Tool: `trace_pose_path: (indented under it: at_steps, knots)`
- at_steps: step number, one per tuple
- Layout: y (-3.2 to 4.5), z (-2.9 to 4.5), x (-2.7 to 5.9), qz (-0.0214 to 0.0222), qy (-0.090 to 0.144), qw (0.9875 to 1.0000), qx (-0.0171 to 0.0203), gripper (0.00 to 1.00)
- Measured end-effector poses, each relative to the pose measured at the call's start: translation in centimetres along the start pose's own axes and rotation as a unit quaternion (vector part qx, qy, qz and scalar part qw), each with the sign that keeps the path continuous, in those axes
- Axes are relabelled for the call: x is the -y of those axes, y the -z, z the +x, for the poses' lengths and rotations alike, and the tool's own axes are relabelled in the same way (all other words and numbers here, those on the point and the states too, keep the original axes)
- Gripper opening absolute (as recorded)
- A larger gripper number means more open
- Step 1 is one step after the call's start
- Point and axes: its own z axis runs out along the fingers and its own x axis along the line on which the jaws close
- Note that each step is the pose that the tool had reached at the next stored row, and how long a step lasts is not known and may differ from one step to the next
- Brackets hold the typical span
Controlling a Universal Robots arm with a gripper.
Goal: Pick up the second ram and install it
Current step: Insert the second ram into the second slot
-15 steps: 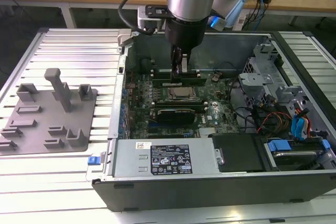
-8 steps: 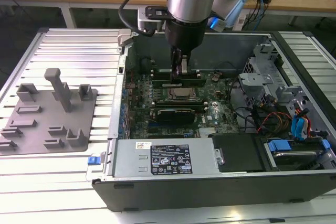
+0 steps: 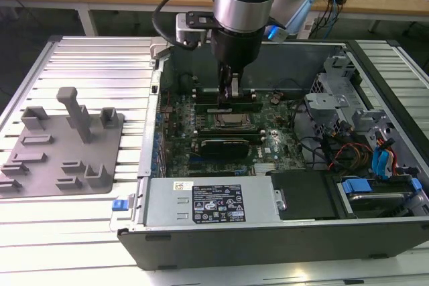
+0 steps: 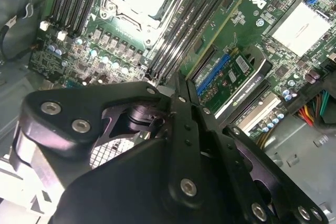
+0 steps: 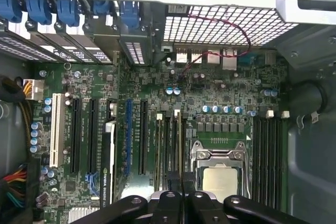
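The second ram (image 5: 178, 145), a thin green stick, is held on edge in my gripper above the memory slots right beside the silver processor (image 5: 219, 179) on the motherboard. In the exterior view the ram (image 3: 208, 106) hangs raised over the slots on the processor's near side. My gripper (image 3: 231, 98) reaches straight down into the open computer case. Its black fingers are pressed together over the middle of the stick's top edge. In both wrist views the gripper (image 5: 182, 190) (image 4: 180, 82) hides the stretch of stick under its tips.
A grey tray (image 3: 60, 145) with bare upright fixtures lies at the exterior view's left, outside the case. Inside the case are a graphics card (image 3: 224, 145), a power supply (image 3: 208, 202) along the near wall, and drive cages with cables (image 3: 348, 152) at the right.
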Motion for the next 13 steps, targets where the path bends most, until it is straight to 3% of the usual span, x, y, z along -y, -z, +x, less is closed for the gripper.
trace_pose_path:
  at_steps: [13]
  knots:
    - [-1.99, 0.02, 0.26, 0.0003, -0.005, 1.0, 0.0002, 0.09]
